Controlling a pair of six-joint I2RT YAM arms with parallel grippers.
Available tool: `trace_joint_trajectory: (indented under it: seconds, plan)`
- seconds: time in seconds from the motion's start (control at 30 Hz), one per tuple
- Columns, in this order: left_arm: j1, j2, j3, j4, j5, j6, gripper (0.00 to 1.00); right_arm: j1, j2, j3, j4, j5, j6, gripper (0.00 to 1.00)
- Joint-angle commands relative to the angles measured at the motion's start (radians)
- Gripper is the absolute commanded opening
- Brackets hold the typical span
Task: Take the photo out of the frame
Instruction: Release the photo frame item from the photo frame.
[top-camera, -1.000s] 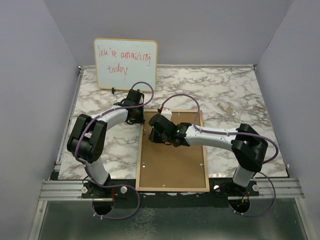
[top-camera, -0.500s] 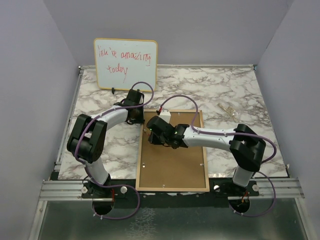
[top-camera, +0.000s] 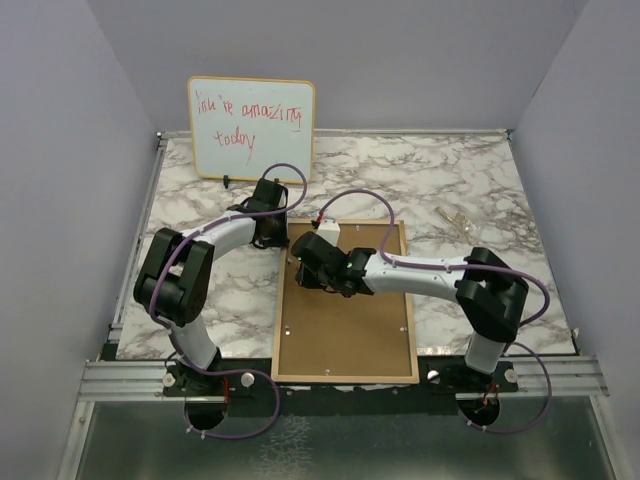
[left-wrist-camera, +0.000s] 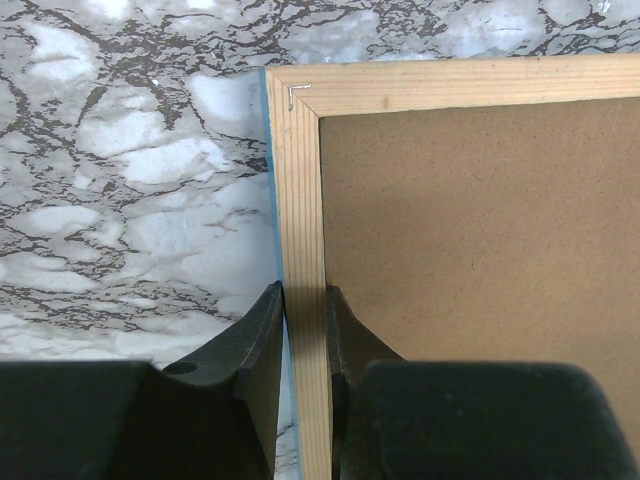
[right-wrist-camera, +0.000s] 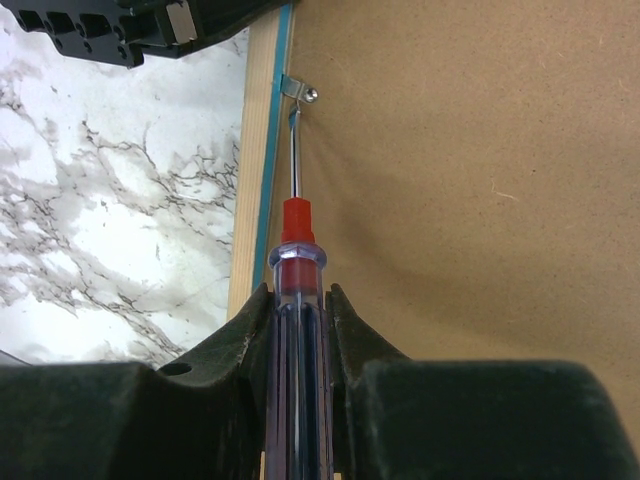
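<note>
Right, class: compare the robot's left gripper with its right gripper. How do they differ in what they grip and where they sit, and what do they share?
The left gripper is shut on the frame by its pale wood rim; the right gripper is shut on a screwdriver.
The left gripper straddles the frame's edge; the right gripper aims its tool tip at a metal clip by the rim.
Shared: both have black fingers.

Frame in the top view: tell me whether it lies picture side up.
No, the frame lies face down, its brown backing board turned up toward the camera.
</note>
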Motion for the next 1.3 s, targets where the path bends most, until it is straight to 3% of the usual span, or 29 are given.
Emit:
trace_joint_trajectory:
  seconds: [0.0,0.43,1.27]
  plan:
    - [0.001,-0.006,-0.017,-0.097,-0.012,0.001,0.00,0.002,0.041,0.004,-0.011,0.011,0.017,0.01]
    - [0.001,-0.004,-0.020,-0.096,0.003,0.004,0.00,-0.001,0.119,0.072,-0.060,0.072,0.012,0.00]
    - [0.003,-0.013,-0.038,-0.098,0.043,0.010,0.00,-0.119,0.094,0.145,-0.065,-0.132,-0.104,0.00]
